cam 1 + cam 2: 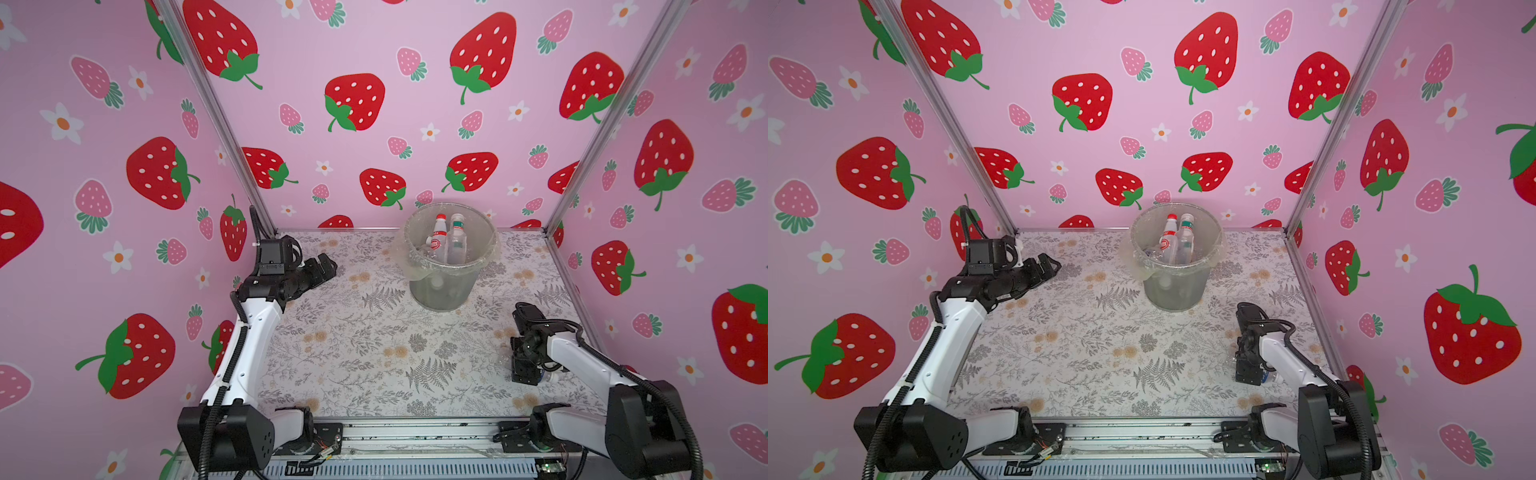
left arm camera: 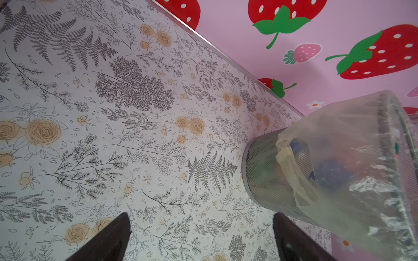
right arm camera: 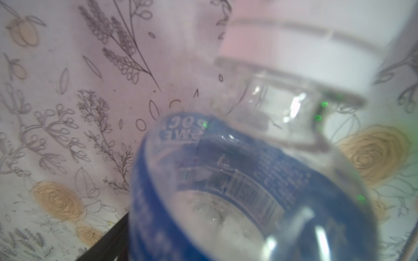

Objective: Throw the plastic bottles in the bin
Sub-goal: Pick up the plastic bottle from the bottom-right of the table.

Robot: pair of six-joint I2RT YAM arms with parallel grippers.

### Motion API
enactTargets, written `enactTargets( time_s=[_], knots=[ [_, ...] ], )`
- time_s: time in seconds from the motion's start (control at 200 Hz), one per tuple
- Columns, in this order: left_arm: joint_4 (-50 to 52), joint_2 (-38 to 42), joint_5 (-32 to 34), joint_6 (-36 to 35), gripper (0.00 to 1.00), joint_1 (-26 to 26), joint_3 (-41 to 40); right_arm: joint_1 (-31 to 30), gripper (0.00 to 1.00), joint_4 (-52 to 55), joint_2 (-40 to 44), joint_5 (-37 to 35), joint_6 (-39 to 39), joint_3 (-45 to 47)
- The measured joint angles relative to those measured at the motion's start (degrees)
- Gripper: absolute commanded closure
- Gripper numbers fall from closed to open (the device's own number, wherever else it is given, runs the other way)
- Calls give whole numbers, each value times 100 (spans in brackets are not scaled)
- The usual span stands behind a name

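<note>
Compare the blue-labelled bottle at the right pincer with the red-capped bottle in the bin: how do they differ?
The clear plastic bottle with the blue label lies on the floral table at the right pincer; the red-capped clear bottle stands leaning inside the round grey mesh bin. Caps: the table bottle's is white, the bin bottle's red. Labels: blue on the table bottle, red-and-white on the bin bottle. Both are small and clear.
</note>
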State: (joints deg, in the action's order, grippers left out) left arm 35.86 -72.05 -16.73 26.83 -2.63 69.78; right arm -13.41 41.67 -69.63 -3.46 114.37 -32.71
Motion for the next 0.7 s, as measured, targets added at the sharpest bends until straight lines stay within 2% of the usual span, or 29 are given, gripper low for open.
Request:
enactTargets(
  time_s=[0.28,0.395,0.7],
  knots=[
    [0,-33,-28,2,1,-39,-2,9,29,-131,-39,-76,-164,0],
    [0,-44,-28,2,1,-44,-2,9,39,-205,-48,-101,-321,-2],
    [2,-44,-42,2,1,-55,-2,9,39,-435,0,-411,-890,0]
  ],
)
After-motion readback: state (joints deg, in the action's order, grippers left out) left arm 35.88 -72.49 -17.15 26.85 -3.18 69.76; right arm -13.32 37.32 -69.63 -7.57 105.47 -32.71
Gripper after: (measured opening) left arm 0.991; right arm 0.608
